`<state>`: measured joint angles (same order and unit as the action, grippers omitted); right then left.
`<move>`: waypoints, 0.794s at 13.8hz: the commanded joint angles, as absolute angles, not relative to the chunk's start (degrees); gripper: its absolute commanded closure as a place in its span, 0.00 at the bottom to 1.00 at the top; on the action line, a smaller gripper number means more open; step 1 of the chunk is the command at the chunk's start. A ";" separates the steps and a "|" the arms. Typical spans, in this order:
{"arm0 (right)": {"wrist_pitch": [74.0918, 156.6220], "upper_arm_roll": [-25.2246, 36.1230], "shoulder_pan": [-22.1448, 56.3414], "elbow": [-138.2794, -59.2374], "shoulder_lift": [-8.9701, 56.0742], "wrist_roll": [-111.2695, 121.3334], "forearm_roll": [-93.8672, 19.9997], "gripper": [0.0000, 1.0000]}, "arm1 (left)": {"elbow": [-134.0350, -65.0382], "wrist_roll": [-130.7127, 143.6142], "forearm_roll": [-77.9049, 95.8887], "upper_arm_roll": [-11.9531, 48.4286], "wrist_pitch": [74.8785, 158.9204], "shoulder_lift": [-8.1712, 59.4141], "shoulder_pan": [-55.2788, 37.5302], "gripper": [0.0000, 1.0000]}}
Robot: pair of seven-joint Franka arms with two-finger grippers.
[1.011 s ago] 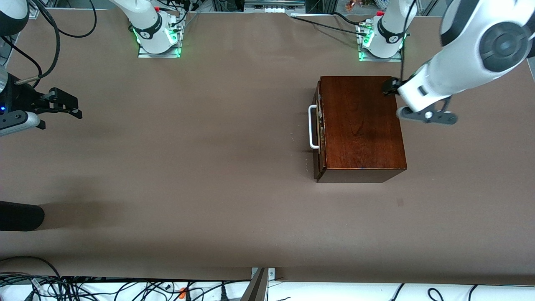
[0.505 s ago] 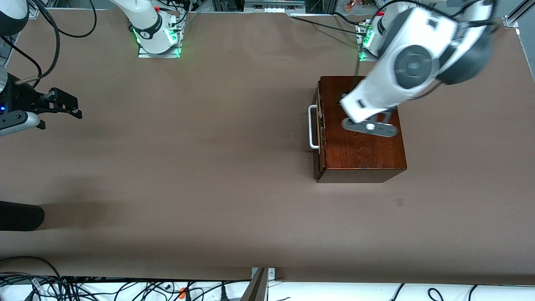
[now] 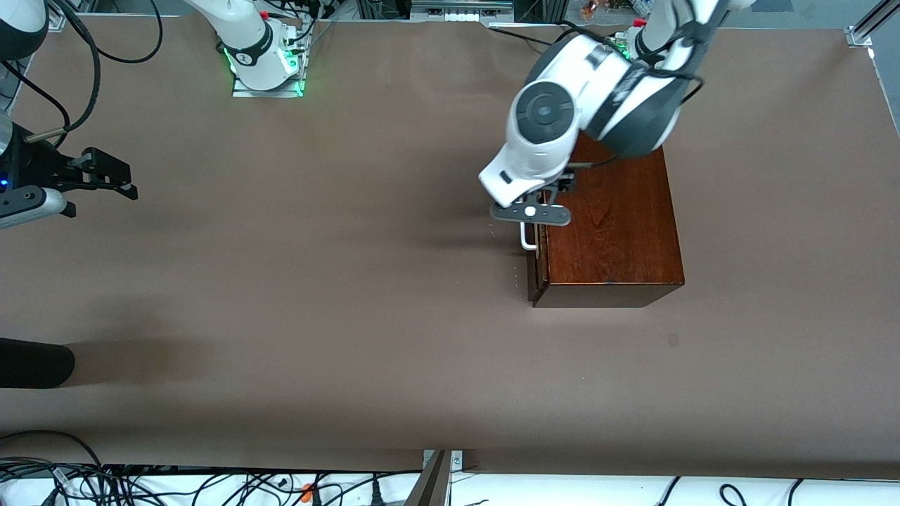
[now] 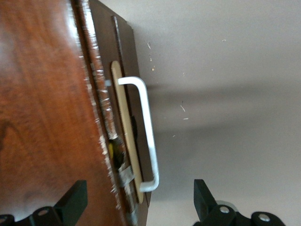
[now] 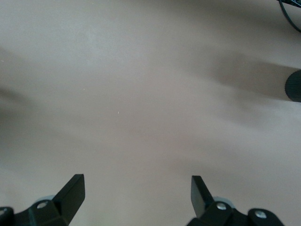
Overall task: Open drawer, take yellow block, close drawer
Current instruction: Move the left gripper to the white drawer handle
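- Drawer (image 3: 537,242) sits shut in the wooden box (image 3: 612,225).
- Left gripper (image 4: 136,207) hangs spread wide over the white handle (image 4: 146,141).
- Right gripper (image 5: 136,197) waits, fingers wide, holding nothing.

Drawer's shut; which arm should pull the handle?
Left. Its pincer hangs open over the handle of the drawer. The right pincer waits, open, at its end of the table.

High front camera facing robots, wrist cameras downward, left's close on drawer (image 4: 123,141)
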<state>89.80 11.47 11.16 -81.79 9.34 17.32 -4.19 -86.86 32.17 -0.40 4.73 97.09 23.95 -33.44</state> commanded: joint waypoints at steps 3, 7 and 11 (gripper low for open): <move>90.00 11.34 10.99 -81.74 9.14 18.02 -4.39 0.00 | -85.52 38.14 -7.11 4.04 99.14 27.94 -37.61 0.00; 90.00 11.34 11.16 -81.74 9.05 18.02 -4.39 0.00 | -89.82 41.84 -10.89 4.04 103.71 28.30 -39.11 0.00; 90.00 11.34 11.25 -81.74 9.05 17.93 -4.31 0.00 | -91.14 42.62 -11.25 3.96 105.55 29.18 -39.11 0.00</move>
